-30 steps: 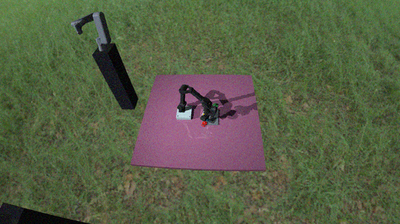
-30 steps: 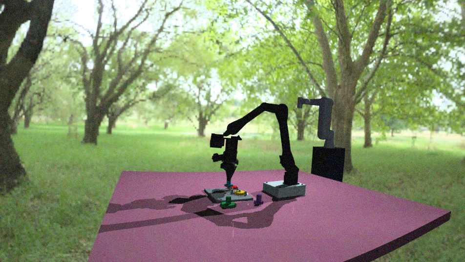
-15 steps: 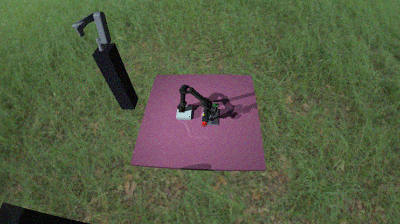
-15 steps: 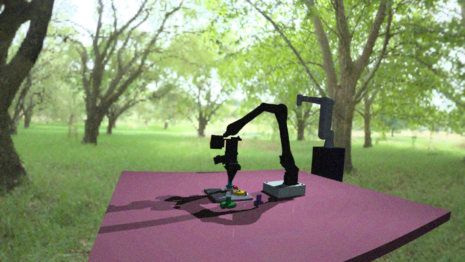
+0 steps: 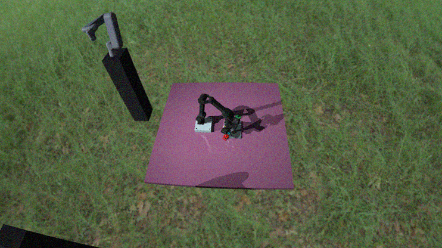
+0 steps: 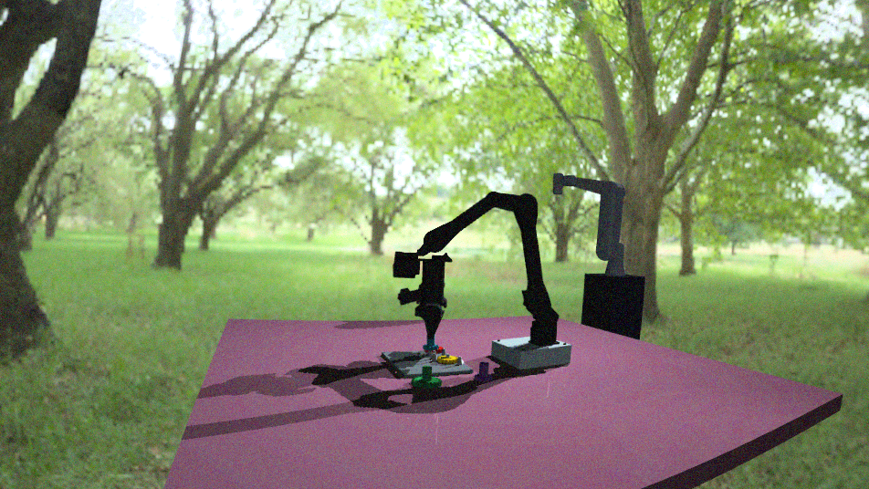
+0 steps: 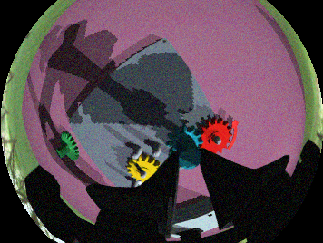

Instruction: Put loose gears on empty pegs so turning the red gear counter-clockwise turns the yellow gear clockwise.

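Nearly shut on teal gear [image 6: 431, 345] [image 7: 185, 144], over board's [image 6: 424, 369] [image 7: 97, 136] edge area, close beside red gear [image 6: 440, 348] [image 7: 217, 138]; well apart from green gear [image 6: 426, 381] [image 7: 68, 147].

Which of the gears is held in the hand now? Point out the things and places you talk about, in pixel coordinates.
The teal gear [image 6: 430, 345] [image 7: 190, 156], between the fingers of the hand [image 6: 431, 341] [image 7: 188, 153], beside the red gear [image 6: 438, 349] [image 7: 217, 133]. The green one [image 6: 426, 381] [image 7: 68, 147] stands on the table [image 6: 608, 412] [image 7: 254, 72].

On the flat pink-purple table [image 5: 188, 152] [image 6: 608, 412] [image 7: 254, 68] before me lay the grey board [image 5: 237, 134] [image 6: 404, 376] [image 7: 97, 145]. Just beside it stood the green gear [image 5: 238, 117] [image 6: 426, 381] [image 7: 69, 146] and the purple gear [image 6: 484, 373], and near them my arm's pale base box [image 5: 203, 127] [image 6: 517, 355] [image 7: 200, 222] rested on the tabletop.
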### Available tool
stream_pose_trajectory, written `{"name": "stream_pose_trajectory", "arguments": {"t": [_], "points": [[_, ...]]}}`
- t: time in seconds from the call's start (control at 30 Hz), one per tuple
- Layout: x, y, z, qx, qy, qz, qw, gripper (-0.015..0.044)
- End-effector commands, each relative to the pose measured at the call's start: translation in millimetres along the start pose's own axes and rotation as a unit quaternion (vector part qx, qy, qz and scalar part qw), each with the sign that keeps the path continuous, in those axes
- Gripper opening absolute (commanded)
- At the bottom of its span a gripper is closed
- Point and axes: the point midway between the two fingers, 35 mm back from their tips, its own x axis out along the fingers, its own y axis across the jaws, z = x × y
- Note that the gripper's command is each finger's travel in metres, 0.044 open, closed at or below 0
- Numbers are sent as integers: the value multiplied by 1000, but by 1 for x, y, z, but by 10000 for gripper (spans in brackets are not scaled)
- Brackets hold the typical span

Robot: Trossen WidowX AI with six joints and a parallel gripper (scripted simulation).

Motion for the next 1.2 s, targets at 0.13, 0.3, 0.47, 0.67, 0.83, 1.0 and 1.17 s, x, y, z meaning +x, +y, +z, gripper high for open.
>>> {"name": "stream_pose_trajectory", "arguments": {"t": [0.13, 0.3, 0.47, 0.67, 0.83, 1.0, 1.17], "points": [[-2, 0, 2, 83, 0, 1, 997, 0], [1, 1, 2, 60, 0, 1, 998, 0], [4, 1, 0, 3, 0, 1, 1000, 0], [-1, 0, 0, -81, 0, 1, 997, 0], [-3, -1, 1, -150, 0, 1, 989, 0], [-3, 1, 2, -161, 0, 1, 987, 0], [-3, 2, 1, -123, 0, 1, 992, 0]]}}
